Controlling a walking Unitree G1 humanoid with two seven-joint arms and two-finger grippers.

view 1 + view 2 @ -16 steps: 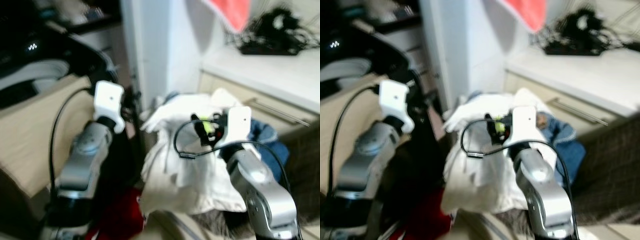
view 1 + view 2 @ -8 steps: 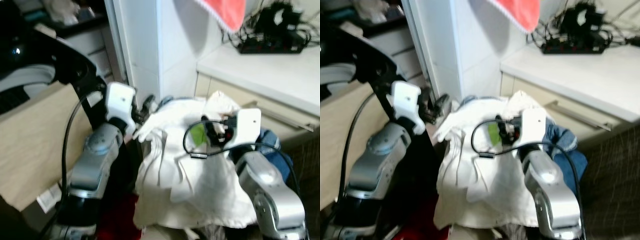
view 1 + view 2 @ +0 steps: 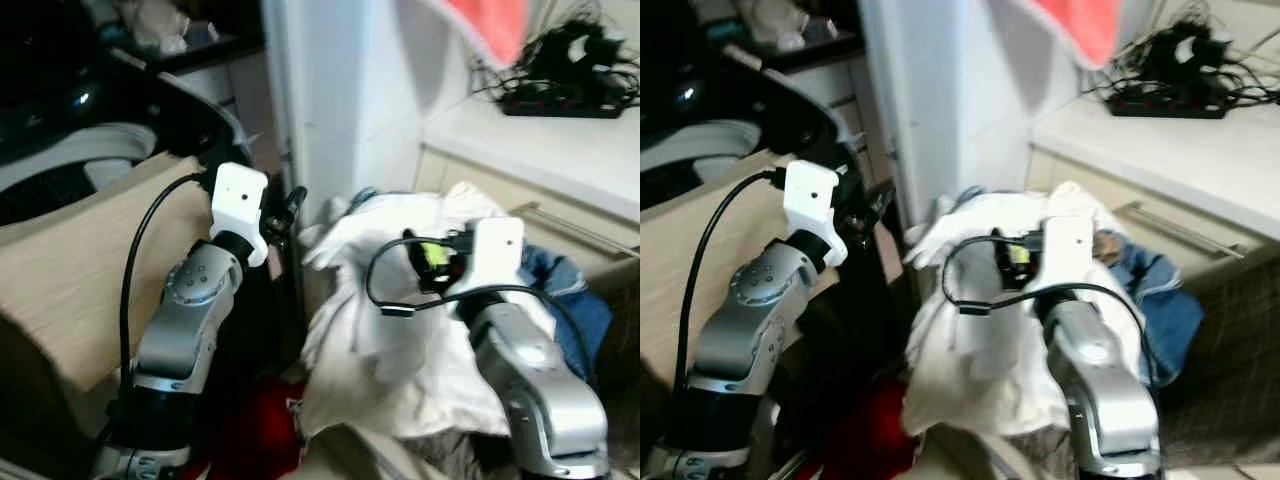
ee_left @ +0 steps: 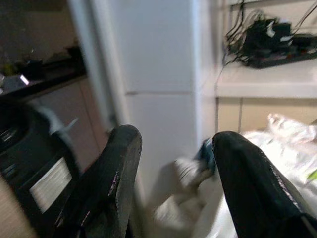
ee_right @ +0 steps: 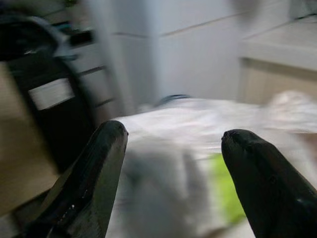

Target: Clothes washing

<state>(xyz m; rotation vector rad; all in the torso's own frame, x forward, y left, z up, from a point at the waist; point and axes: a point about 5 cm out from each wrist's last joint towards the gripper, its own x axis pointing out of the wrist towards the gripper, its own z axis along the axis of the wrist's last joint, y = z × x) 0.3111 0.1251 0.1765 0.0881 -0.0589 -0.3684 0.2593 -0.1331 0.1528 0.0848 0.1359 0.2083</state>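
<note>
A heap of white clothes [image 3: 400, 330] lies low in front of me, with a blue denim piece [image 3: 570, 300] on its right side and a red garment [image 3: 255, 430] at its lower left. My left gripper [image 3: 288, 207] is open and held up beside the heap's left edge, near the white pillar; its wrist view shows both fingers [image 4: 124, 148] apart with nothing between them. My right gripper [image 3: 425, 255] hovers open over the top of the heap. In its wrist view the white cloth [image 5: 188, 148] and a green patch [image 5: 225, 193] lie beyond the spread fingers [image 5: 109, 144].
A dark washing machine [image 3: 100, 130] with a pale inner rim stands at the left, behind a beige wooden panel [image 3: 70, 270]. A white pillar [image 3: 340, 100] rises behind the heap. On the right is a white counter [image 3: 540, 140] carrying tangled cables [image 3: 570, 95]; a coral cloth [image 3: 490, 30] hangs above.
The whole view has swung and sharpened as the camera moved. Both grippers stay raised and open, the right one over the clothes heap and the left beside it; nothing has been taken hold of.
</note>
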